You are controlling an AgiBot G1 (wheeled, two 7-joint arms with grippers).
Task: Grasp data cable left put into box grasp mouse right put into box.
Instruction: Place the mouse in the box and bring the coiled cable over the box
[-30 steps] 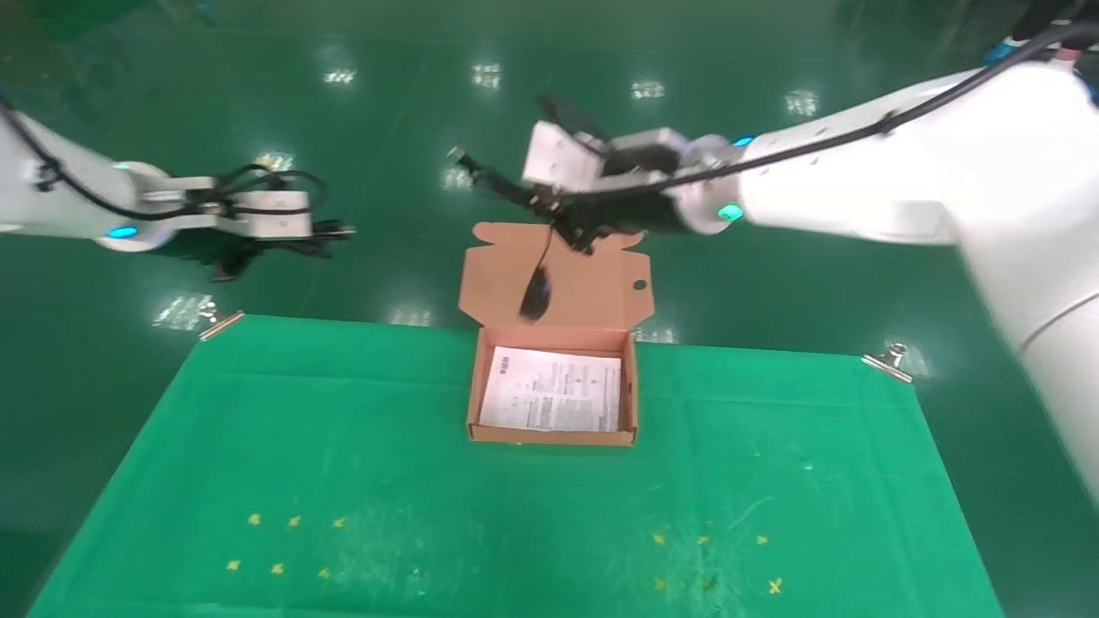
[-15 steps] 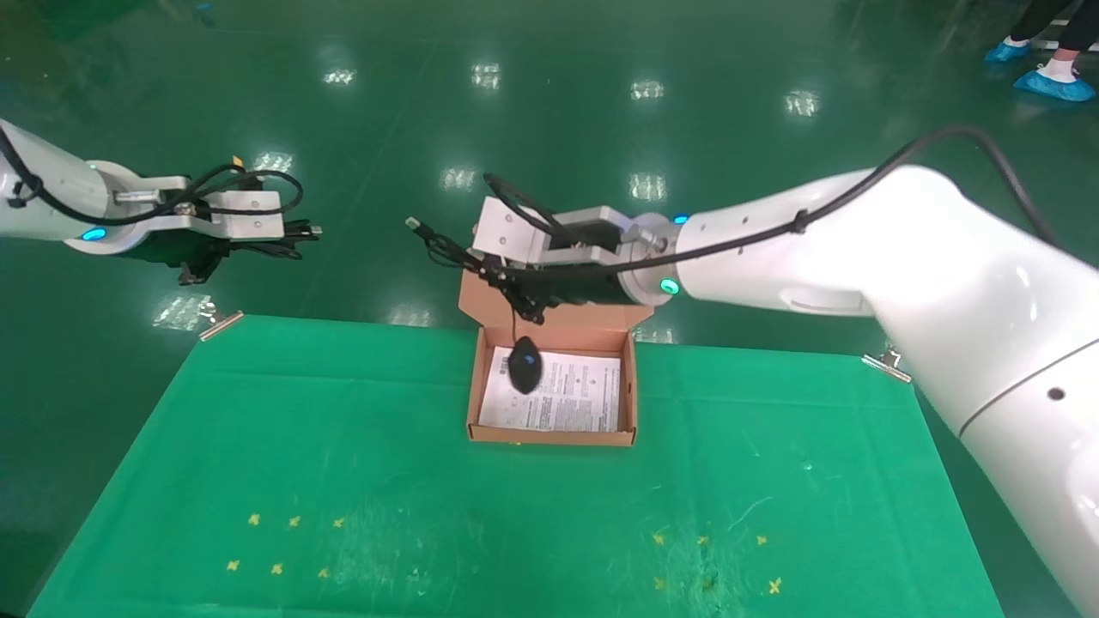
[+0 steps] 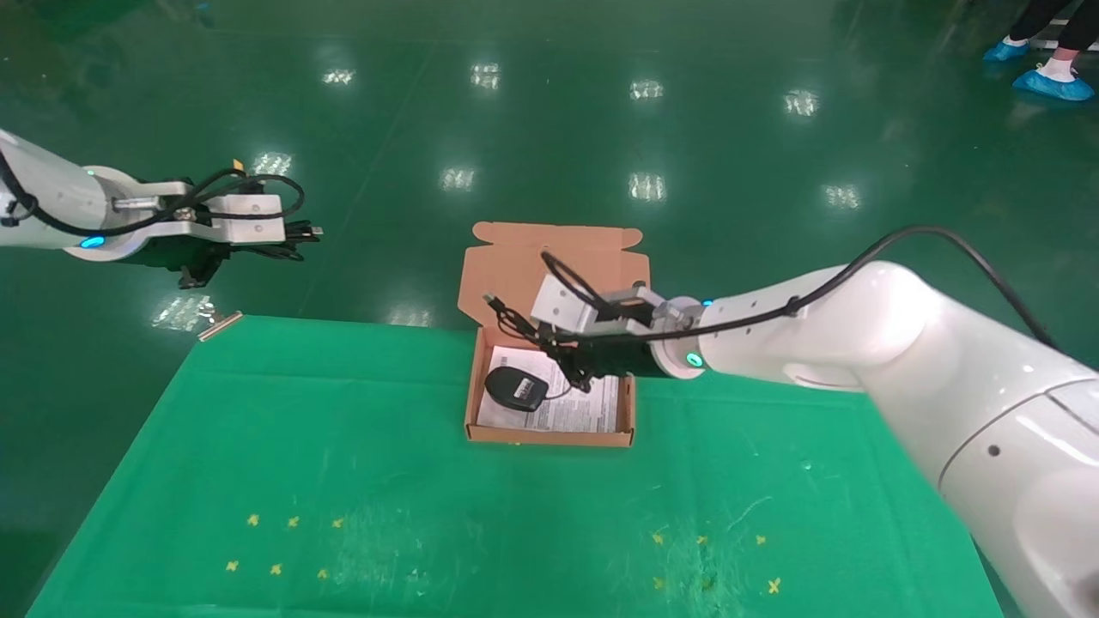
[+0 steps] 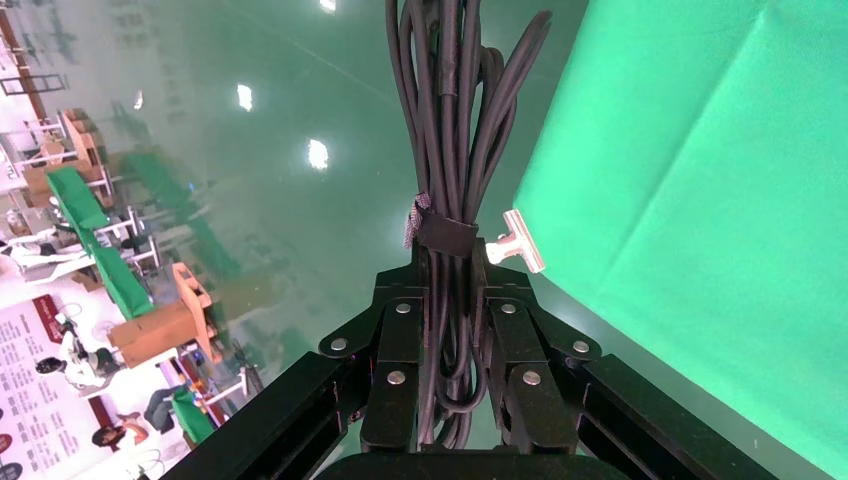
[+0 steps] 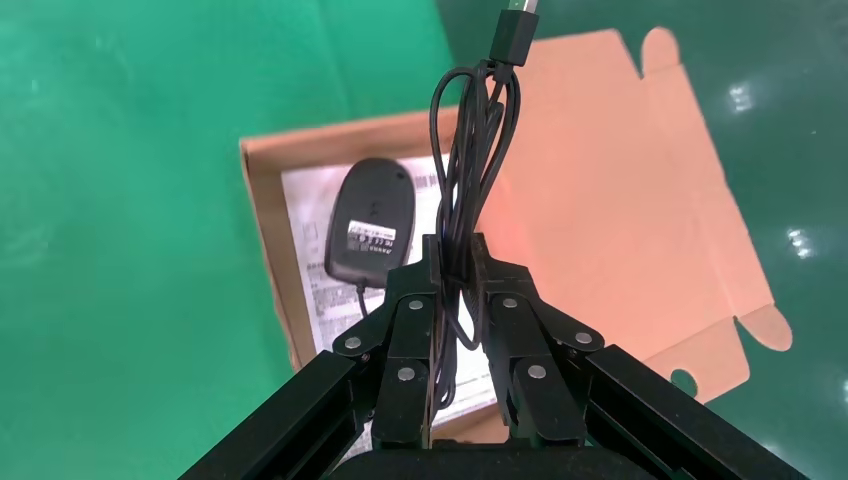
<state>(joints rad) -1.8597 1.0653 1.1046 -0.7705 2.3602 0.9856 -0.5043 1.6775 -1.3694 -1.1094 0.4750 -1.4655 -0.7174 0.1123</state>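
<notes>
The box point(image 3: 549, 436) stands open at the table's far middle, with its flap lid point(image 3: 515, 266) raised behind it. The black mouse point(image 3: 515, 388) lies underside up on the white sheet in the box's left part; it also shows in the right wrist view point(image 5: 373, 220). My right gripper point(image 3: 562, 356) hangs low over the box and is shut on the mouse's looped cord point(image 5: 470, 130), whose USB plug point(image 5: 512, 35) sticks out beyond the fingertips. My left gripper point(image 3: 292, 233) is held off the table's far left corner, above the floor. It is shut on the tied data cable point(image 4: 455, 120).
A green cloth point(image 3: 343, 481) covers the table, with small yellow marks near the front. Metal clips point(image 3: 219, 324) pin its far corners; one shows in the left wrist view point(image 4: 515, 245). The glossy green floor lies beyond the table's far edge.
My right gripper has come down and toward me from above the lid, lowering the dangling mouse into the box, where it now rests. The left arm has barely moved.
</notes>
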